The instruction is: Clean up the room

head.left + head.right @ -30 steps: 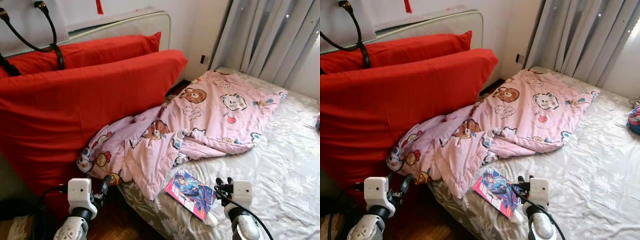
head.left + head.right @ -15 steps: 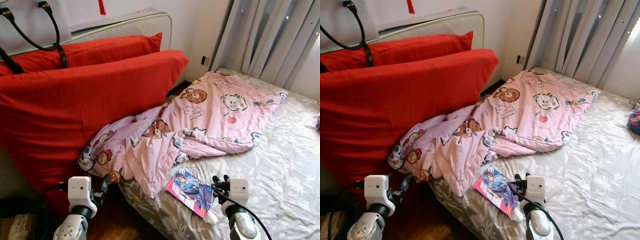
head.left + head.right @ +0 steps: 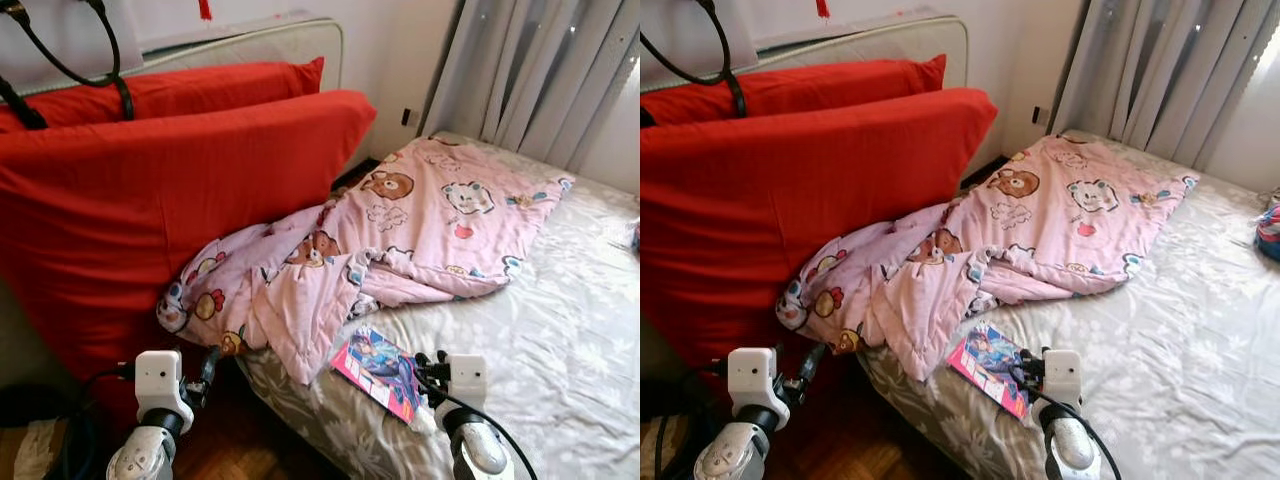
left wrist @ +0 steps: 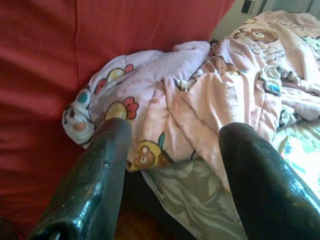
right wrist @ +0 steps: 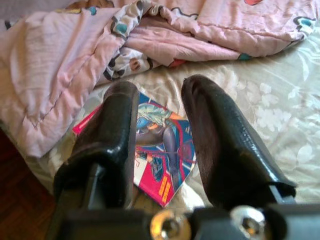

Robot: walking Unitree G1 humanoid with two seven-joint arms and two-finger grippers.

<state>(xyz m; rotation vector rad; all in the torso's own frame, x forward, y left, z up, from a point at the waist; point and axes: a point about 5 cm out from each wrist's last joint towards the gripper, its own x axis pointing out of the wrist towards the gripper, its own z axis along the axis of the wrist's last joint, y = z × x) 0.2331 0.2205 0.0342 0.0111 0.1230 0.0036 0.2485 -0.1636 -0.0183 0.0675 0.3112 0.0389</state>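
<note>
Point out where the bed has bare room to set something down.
Bare grey floral sheet runs from the pink blanket to the curtains. The near corner is crowded: the comic book lies there, with the right claw open beside it. Red pillows fill the head end.

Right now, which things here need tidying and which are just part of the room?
To tidy: the comic book near the bed's edge, below the open right gripper; the crumpled pink cartoon blanket.
Just there: red pillows, grey curtains, black-handled bag.

Comic book (image 5: 162,147) partly behind the right claw (image 5: 160,135); bed (image 3: 560,330) cut off at frame edge.
</note>
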